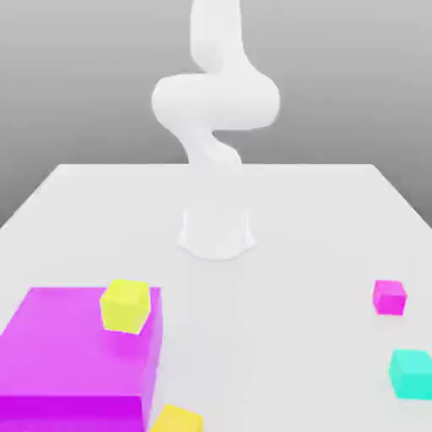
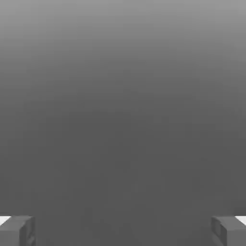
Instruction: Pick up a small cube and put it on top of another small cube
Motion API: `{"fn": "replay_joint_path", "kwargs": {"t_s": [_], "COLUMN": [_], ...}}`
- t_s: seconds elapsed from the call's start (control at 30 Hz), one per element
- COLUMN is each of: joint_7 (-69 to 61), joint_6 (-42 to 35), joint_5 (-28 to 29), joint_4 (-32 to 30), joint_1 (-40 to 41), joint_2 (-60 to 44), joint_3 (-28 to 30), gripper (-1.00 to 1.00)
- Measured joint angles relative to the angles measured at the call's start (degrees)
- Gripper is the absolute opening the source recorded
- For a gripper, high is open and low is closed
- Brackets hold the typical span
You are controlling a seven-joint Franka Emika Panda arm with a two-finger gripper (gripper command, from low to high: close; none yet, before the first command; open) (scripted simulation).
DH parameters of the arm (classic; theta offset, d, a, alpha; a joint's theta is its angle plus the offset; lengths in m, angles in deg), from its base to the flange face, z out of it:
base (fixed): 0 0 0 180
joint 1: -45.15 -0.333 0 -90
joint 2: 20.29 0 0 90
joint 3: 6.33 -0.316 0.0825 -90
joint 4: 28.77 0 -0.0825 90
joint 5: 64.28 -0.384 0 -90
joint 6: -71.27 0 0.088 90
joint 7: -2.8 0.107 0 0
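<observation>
I have the gripper (image 2: 123, 230) spread wide, its two fingers (image 2: 17, 230) at the outer edges of the hand view with nothing between them, only grey background ahead, so I judge the hand is pointed out over the scene rather than down at the table (image 1: 278, 202). The arm (image 1: 215, 101) rises from its base at the table's middle and coils upward, well apart from every cube, which suits a start: nothing is grasped yet. The teal cube (image 1: 411, 373) sits at the near right of the exterior view, flat on the table, plain-faced, one uniform cyan-green, with free space on all sides for the fingers to straddle. Just beyond it, a little farther back, lies the magenta cube (image 1: 389, 297), apart from it and likely the stacking target, though I can't be sure. On the near left, one yellow cube (image 1: 126, 305) rests atop the big block (image 1: 76, 363), another (image 1: 175, 419) by its near corner.
</observation>
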Motion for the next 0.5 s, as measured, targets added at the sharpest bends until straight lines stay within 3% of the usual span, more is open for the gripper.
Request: {"fn": "replay_joint_path", "kwargs": {"t_s": [0.5], "joint_7": [-29.22], "joint_6": [10.35], "joint_5": [-5.87], "joint_4": [-1.77], "joint_1": [-16.64], "joint_2": [-31.59], "joint_3": [-1.22], "gripper": [0.0]}}
